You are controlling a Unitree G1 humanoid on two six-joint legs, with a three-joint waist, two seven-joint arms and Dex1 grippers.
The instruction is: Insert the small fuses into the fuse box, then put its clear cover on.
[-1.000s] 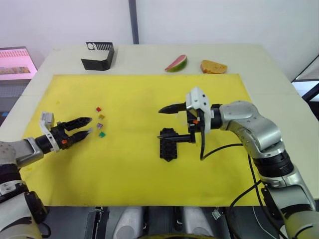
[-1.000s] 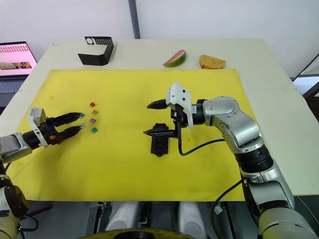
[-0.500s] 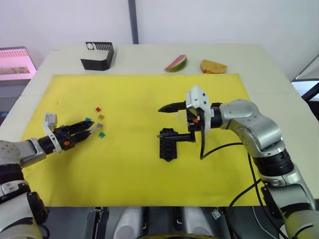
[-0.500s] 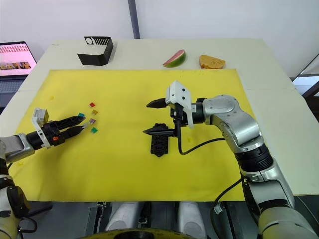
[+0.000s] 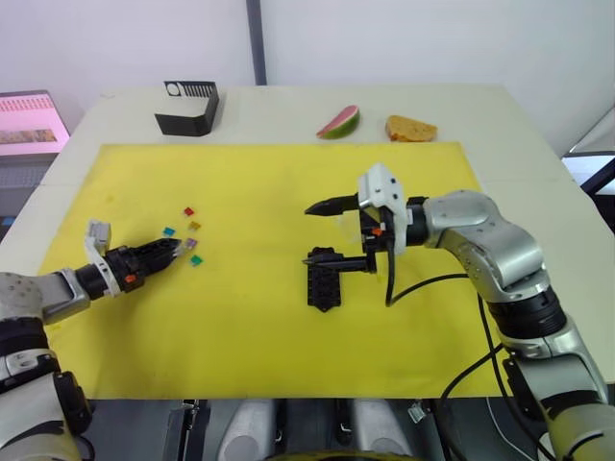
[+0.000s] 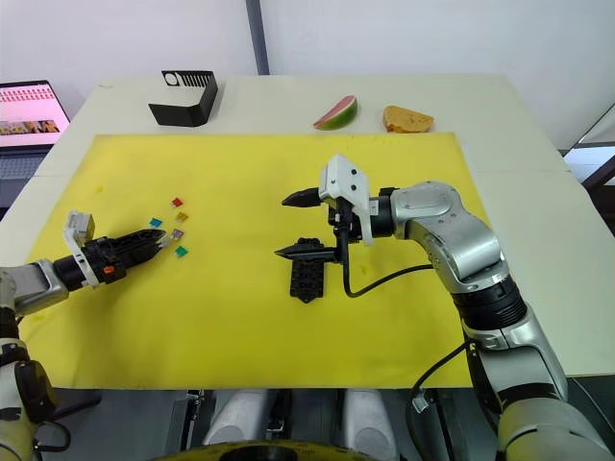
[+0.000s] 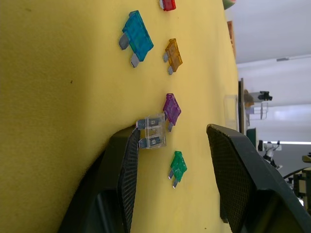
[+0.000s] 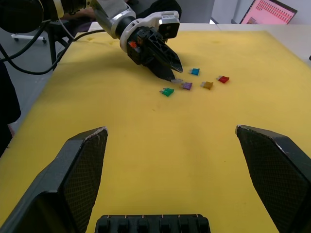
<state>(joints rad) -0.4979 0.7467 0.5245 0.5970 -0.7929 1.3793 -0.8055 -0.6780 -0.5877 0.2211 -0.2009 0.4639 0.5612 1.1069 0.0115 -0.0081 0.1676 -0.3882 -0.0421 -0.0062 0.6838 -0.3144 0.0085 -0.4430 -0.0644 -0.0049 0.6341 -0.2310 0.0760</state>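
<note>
I see the fuse box (image 5: 324, 284) lying flat on the yellow mat (image 5: 269, 327) near the middle of the table (image 5: 500, 125), and as far as I can tell from the right wrist view its slots (image 8: 153, 224) carry no coloured fuse. The small fuses lie loose on the mat, well to the robot's left of the box: a red fuse (image 7: 167, 4), a blue fuse (image 7: 137, 41), an amber fuse (image 7: 173, 54), a violet fuse (image 7: 171, 109), a green fuse (image 7: 178, 167) and a whitish clear fuse (image 7: 152, 136), all flat and apart from each other except the clear one, which sits just beside the violet one. My left gripper (image 7: 170, 160) is low on the mat with its jaws apart; one finger (image 7: 127, 160) touches the clear fuse at its end, while the other finger (image 7: 233, 165) stands clear on the far side of the green fuse, so nothing is clamped. My right gripper (image 5: 325, 232) hovers over the fuse box with its jaws wide apart, one finger (image 5: 330, 206) raised and the other (image 5: 332, 258) right above the box's far end; I cannot tell whether it touches the box. At the far edge of the table, off the mat, I see a black angular holder (image 5: 189, 107), a watermelon slice (image 5: 340, 123) and a piece of bread (image 5: 411, 129). I cannot make out the clear cover.
</note>
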